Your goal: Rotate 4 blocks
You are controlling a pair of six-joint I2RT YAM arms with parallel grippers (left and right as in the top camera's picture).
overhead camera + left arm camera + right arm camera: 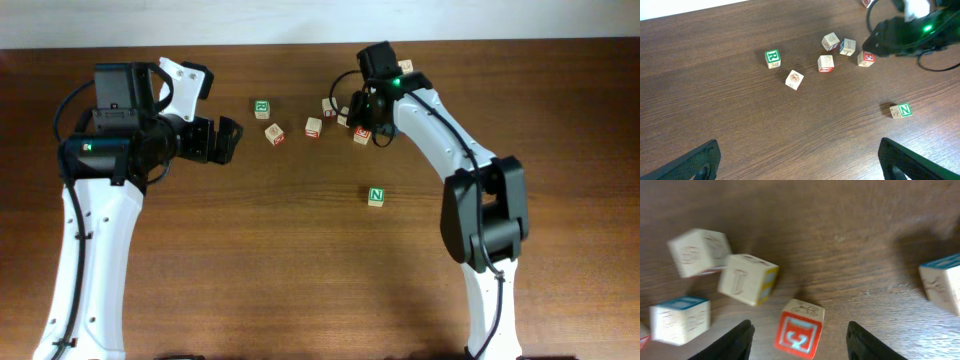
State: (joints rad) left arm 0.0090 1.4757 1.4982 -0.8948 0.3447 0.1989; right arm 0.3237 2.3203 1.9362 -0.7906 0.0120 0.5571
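Note:
The green "N" block (376, 197) (901, 110) lies alone toward the table's middle. A pale beige block (275, 134) (794, 79) and a red-marked block (313, 128) (825, 63) sit further back. Another red-marked block (361, 135) (800, 329) stands between the fingers of my right gripper (366, 124) (799, 332). That gripper is open, with a gap on each side of the block. My left gripper (225, 140) (800, 167) hangs open over bare wood to the left of the blocks, holding nothing.
A green-bordered "R" cube (262, 108) (772, 58) lies at the back left. A yellow-sided cube (747, 279) and two pale cubes (699, 251) (680, 320) crowd left of the right gripper. A blue-topped cube (942, 282) sits to its right.

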